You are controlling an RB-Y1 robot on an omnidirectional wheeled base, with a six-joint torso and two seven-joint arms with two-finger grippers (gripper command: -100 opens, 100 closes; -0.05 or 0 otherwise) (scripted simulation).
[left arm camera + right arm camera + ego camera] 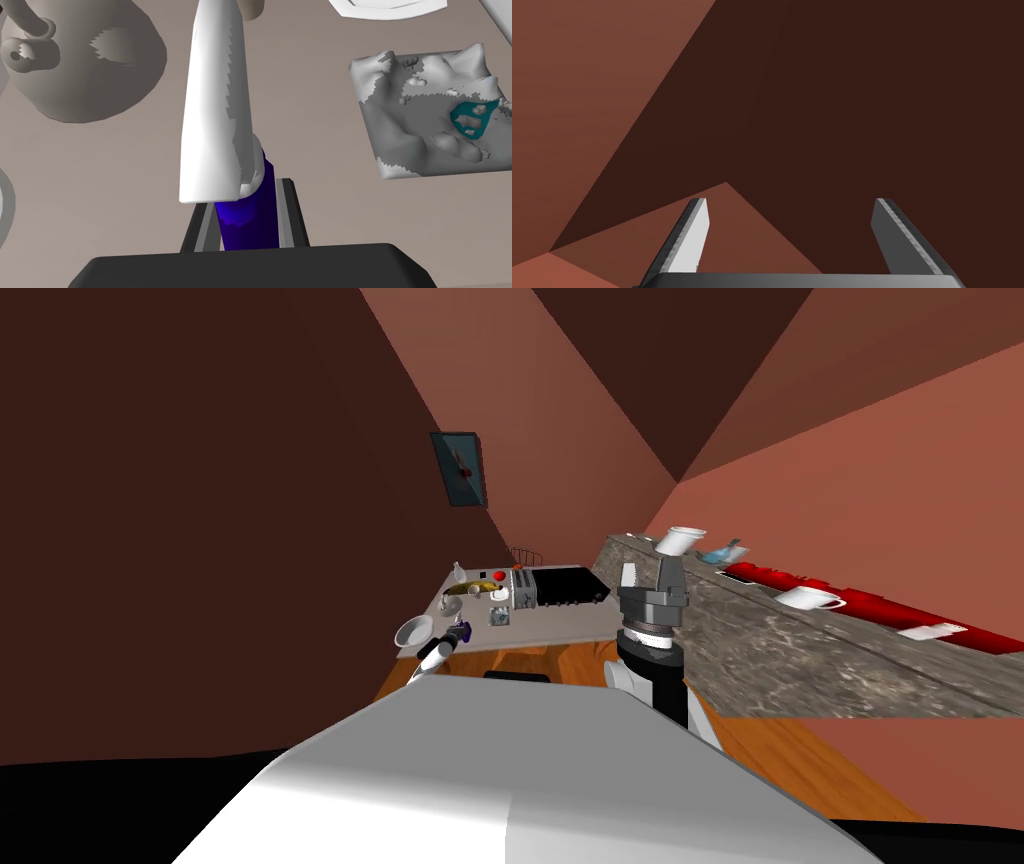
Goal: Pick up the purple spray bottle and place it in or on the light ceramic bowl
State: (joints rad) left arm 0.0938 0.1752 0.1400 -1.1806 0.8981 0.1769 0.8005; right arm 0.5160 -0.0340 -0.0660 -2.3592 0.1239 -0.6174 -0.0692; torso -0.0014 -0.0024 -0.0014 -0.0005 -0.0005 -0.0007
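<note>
Left gripper: its thin grey blades were clamped on either side of the bottle's body.
Spray bottle: a glossy, deep purple cylinder topped by a long, smooth white head that tapered away from the gripper. It was held over the tabletop, just beside the bowl but not in it.
Bowl: plain white, round, shallow and smooth, at the table's near corner.
Table: a flat, matte grey-beige top.
Left wrist view added: a rounded grey jug with a loop handle and a crumpled grey square with a teal patch, lying on either side of the bottle's head.
Head view added: a boxy toaster, a black hob and a mottled stone counter.
Right gripper: its blades stood wide apart with nothing between them, on the arm raised by the counter.
</note>
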